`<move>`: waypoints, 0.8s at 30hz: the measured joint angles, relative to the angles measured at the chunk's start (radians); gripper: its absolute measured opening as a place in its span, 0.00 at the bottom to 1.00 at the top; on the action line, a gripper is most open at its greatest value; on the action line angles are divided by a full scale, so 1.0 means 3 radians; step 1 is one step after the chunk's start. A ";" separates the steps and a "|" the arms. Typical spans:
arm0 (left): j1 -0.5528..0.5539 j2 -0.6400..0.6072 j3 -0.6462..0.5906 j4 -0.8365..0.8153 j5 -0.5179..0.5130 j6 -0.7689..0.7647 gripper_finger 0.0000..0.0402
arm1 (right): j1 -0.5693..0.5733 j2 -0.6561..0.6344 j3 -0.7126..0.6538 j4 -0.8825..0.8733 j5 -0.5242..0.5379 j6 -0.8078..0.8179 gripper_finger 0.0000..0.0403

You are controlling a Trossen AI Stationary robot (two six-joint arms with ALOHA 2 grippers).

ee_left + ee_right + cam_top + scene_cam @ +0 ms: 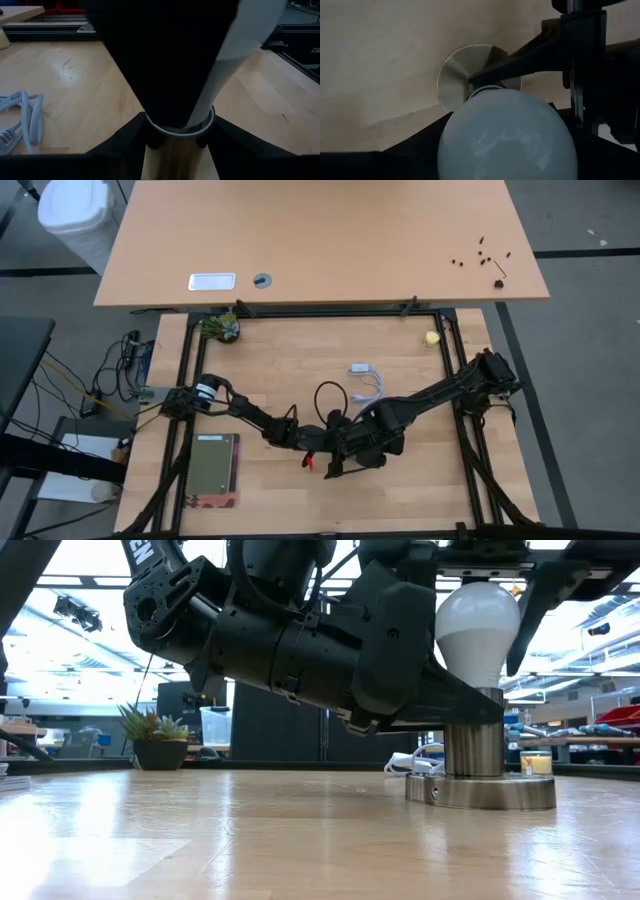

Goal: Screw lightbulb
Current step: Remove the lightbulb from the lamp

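Observation:
The white frosted lightbulb (478,625) stands upright with its base in the brushed-metal socket (474,745), whose round disc foot (480,792) rests on the wooden table. The bulb's globe fills the right wrist view (507,137). My left gripper (175,145) comes in level from the table's left and is shut on the socket's stem. My right gripper (510,165) comes down from above and is shut around the bulb's globe. In the high view both grippers (345,445) meet at the table's middle and hide the bulb. My left gripper pinches the socket's upright stem just under its collar (176,131) between its two fingers (131,142). The fingers come in level from the table's left and lie across the stem. The socket stands upright on its disc foot on the table. My right gripper holds the lightbulb's globe (470,125) between its two fingers (395,155), one on each side. The fingers come from above and point down. The bulb stands upright in the socket; the exact touching spots are hidden by the globe.
A white cord with a switch (368,380) lies just beyond the grippers. A small yellow candle in a glass sits at the far right and a potted plant (220,328) at the far left. A green notebook (213,470) lies near left. A desk (320,240) stands behind.

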 joint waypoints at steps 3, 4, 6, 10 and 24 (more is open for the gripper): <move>0.0000 0.0000 0.0000 0.0004 -0.0006 0.0009 0.47 | 0.0038 0.0000 0.0000 0.0001 0.0009 0.0274 0.71; 0.0000 0.0000 0.0000 0.0006 -0.0014 0.0010 0.47 | 0.0054 0.0000 0.0000 0.0003 0.0018 0.0412 0.72; 0.0000 0.0000 0.0000 0.0011 -0.0020 0.0015 0.47 | 0.0092 0.0000 0.0001 0.0019 0.0030 0.0696 0.74; 0.0018 0.0000 0.0000 0.0011 -0.0022 0.0022 0.47 | 0.0120 0.0000 0.0003 0.0071 0.0039 0.1411 0.78; 0.0023 0.0000 0.0000 0.0004 -0.0058 -0.0005 0.47 | -0.0022 0.0000 0.0005 0.0018 0.0115 0.4741 0.94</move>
